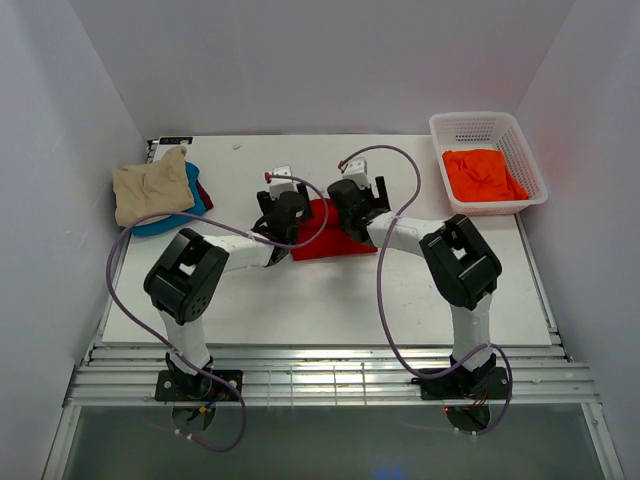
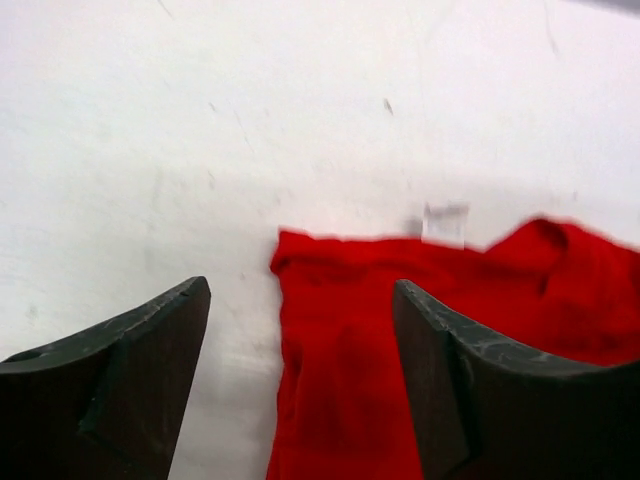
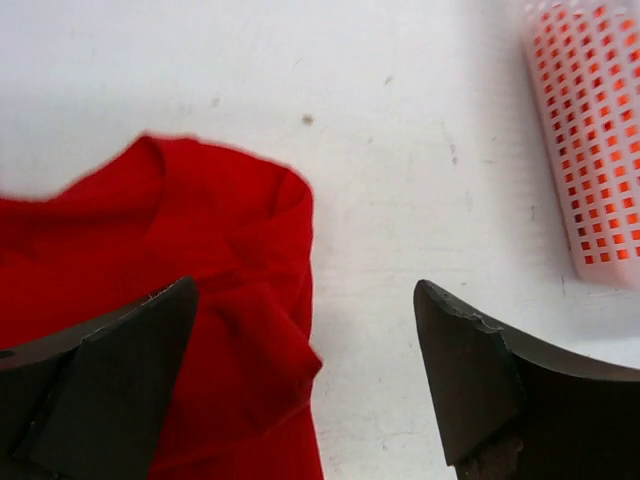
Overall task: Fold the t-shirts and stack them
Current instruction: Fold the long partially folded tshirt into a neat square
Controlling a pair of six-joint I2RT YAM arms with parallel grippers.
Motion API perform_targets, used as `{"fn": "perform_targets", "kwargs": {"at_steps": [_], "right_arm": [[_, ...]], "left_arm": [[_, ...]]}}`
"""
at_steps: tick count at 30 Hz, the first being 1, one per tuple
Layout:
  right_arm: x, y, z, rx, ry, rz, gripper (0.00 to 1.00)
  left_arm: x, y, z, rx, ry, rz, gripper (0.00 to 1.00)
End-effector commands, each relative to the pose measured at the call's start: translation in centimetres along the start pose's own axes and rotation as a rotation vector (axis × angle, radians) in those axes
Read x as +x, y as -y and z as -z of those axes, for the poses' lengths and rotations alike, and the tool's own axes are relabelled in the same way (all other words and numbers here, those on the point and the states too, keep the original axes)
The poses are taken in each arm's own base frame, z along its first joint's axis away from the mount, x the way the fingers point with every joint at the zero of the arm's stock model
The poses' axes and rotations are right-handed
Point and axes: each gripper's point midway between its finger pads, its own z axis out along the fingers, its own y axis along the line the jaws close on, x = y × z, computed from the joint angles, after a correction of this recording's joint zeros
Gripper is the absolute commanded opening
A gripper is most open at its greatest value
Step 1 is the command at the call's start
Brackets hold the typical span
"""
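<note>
The bright red t-shirt (image 1: 325,238) lies partly folded on the white table's middle. My left gripper (image 1: 283,208) is open above its left edge; in the left wrist view the shirt (image 2: 380,350) lies between and under the fingers (image 2: 140,360), with the gripper (image 2: 300,300) holding nothing. My right gripper (image 1: 357,200) is open over the shirt's right edge; in the right wrist view that edge (image 3: 230,290) lies between the jaws of the gripper (image 3: 305,300). A tan shirt (image 1: 152,188) tops a stack over a teal blue shirt (image 1: 190,210) and a dark red one (image 1: 205,192). An orange shirt (image 1: 483,175) lies in the basket.
A white lattice basket (image 1: 475,122) stands at the back right; it also shows in the right wrist view (image 3: 590,130). A small white tag (image 2: 445,222) shows at the red shirt's far edge. White walls close in the table on three sides.
</note>
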Motion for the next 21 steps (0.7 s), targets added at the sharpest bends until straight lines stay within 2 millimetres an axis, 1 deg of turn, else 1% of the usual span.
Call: {"fn": "perform_targets", "kwargs": {"at_steps": [1, 2, 3, 4, 5, 6, 7, 8, 9, 10, 11, 12, 13, 15, 16, 18, 20, 21], "right_arm": [[-10.3, 4.7, 2.4, 0.128, 0.253, -0.139, 0.98], [-11.1, 5.2, 2.9, 0.130, 0.272, -0.144, 0.97], [-11.8, 5.6, 3.4, 0.126, 0.291, -0.147, 0.97], [-12.2, 5.8, 4.1, 0.097, 0.307, -0.159, 0.97], [-12.3, 5.7, 4.3, 0.073, 0.312, -0.161, 0.98], [-12.2, 5.5, 4.5, 0.053, 0.310, -0.167, 0.99], [-12.0, 4.6, 4.8, -0.010, 0.304, -0.174, 0.93], [-11.3, 4.0, 4.7, -0.045, 0.287, -0.165, 0.85], [-10.9, 3.3, 4.7, -0.079, 0.273, -0.165, 0.70], [-10.0, 1.7, 4.7, -0.162, 0.242, -0.160, 0.27], [-9.5, 0.8, 4.7, -0.207, 0.222, -0.154, 0.11], [-8.9, -0.1, 4.6, -0.246, 0.199, -0.150, 0.08], [-8.0, -2.0, 4.6, -0.333, 0.168, -0.132, 0.08], [-6.8, -4.3, 4.9, -0.440, 0.113, -0.113, 0.08], [-5.6, -5.2, 4.5, -0.463, 0.079, -0.101, 0.08], [-4.5, -6.3, 4.6, -0.509, 0.042, -0.099, 0.08], [-3.0, -7.5, 4.4, -0.549, -0.004, -0.089, 0.08], [-2.7, -7.9, 4.5, -0.567, -0.014, -0.088, 0.08]], "left_arm": [[-9.0, -1.2, 1.1, -0.125, 0.217, 0.105, 0.84], [-9.8, -1.3, 1.5, -0.123, 0.230, 0.112, 0.86], [-10.9, -1.2, 2.2, -0.107, 0.247, 0.132, 0.86], [-11.0, -1.0, 2.6, -0.088, 0.245, 0.142, 0.86], [-10.8, -0.1, 3.1, -0.037, 0.232, 0.149, 0.86], [-10.4, 0.4, 3.5, -0.009, 0.222, 0.167, 0.86], [-9.6, 0.7, 4.2, 0.019, 0.204, 0.171, 0.84], [-8.4, 2.4, 4.9, 0.098, 0.169, 0.168, 0.79], [-7.5, 3.1, 5.3, 0.132, 0.145, 0.184, 0.55], [-6.0, 3.7, 5.5, 0.161, 0.109, 0.177, 0.31], [-4.8, 5.4, 6.1, 0.239, 0.065, 0.174, 0.09], [-3.8, 6.1, 6.2, 0.268, 0.038, 0.173, 0.00], [-2.0, 6.7, 5.9, 0.283, -0.005, 0.173, 0.00], [0.0, 8.0, 6.1, 0.329, -0.056, 0.157, 0.00], [1.4, 8.2, 5.8, 0.329, -0.085, 0.151, 0.00], [2.5, 8.7, 5.7, 0.345, -0.114, 0.152, 0.00], [3.6, 9.0, 5.3, 0.347, -0.137, 0.146, 0.00], [4.0, 9.1, 5.2, 0.350, -0.144, 0.143, 0.00]]}}
